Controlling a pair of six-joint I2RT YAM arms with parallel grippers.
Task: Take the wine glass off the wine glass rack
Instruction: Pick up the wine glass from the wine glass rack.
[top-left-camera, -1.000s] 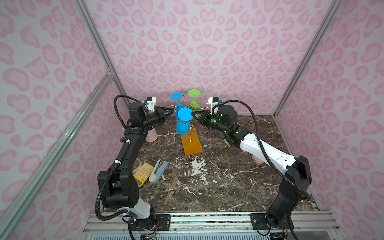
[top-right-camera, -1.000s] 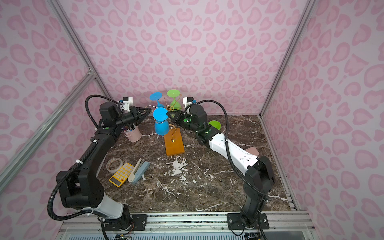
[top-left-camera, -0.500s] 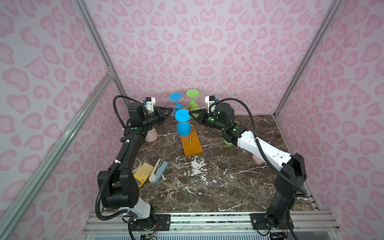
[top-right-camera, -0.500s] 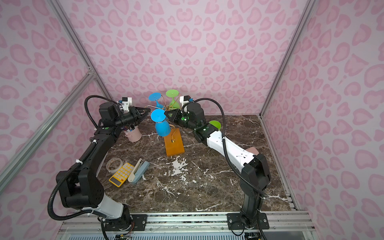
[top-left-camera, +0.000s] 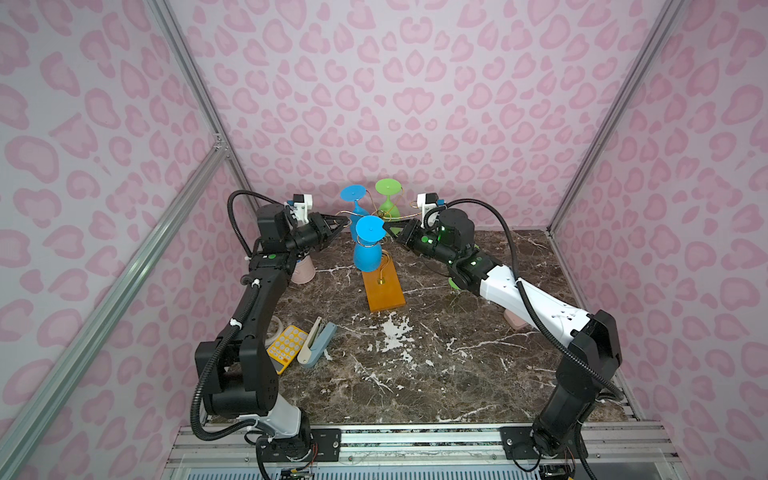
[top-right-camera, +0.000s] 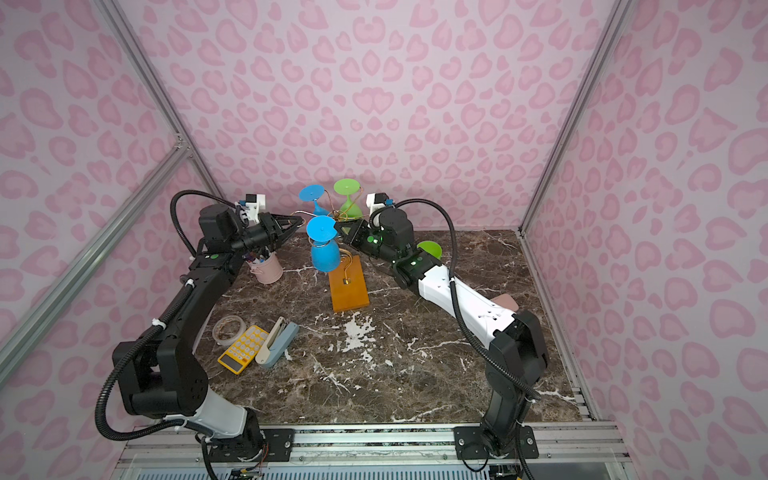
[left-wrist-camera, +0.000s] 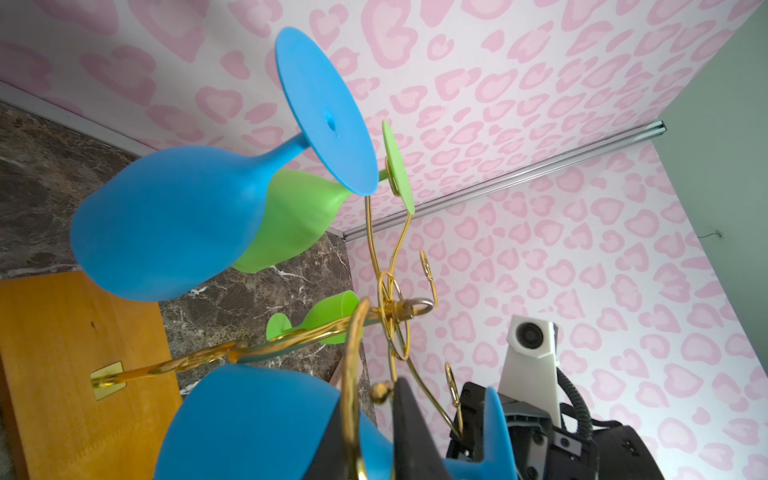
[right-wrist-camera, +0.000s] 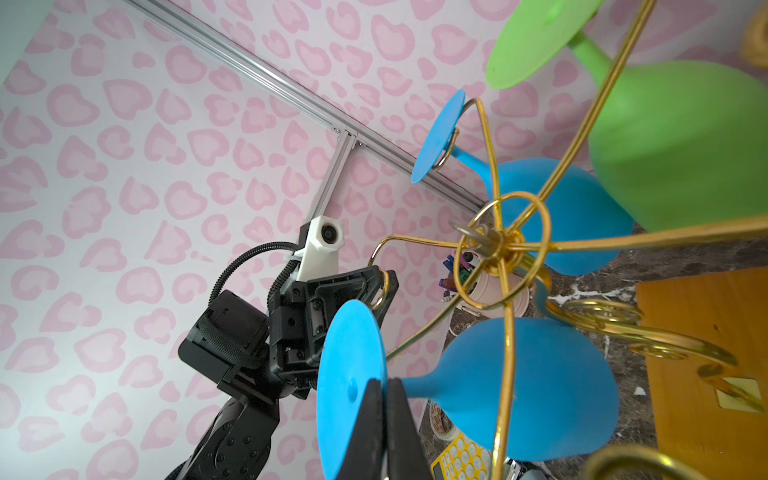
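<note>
Pinching foot of near blue wine glass (right-wrist-camera: 552, 386) with tight-pressed right pincer (right-wrist-camera: 387, 384). Nipping left scroll arm of wine glass rack (top-left-camera: 384, 295) with barely parted left pincer (top-left-camera: 343, 219).

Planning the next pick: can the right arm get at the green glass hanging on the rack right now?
Probably not yet. The right arm's fingers are shut on the near blue glass's foot, and the wine glass rack's wire arms cross in front of the green glass.
</note>
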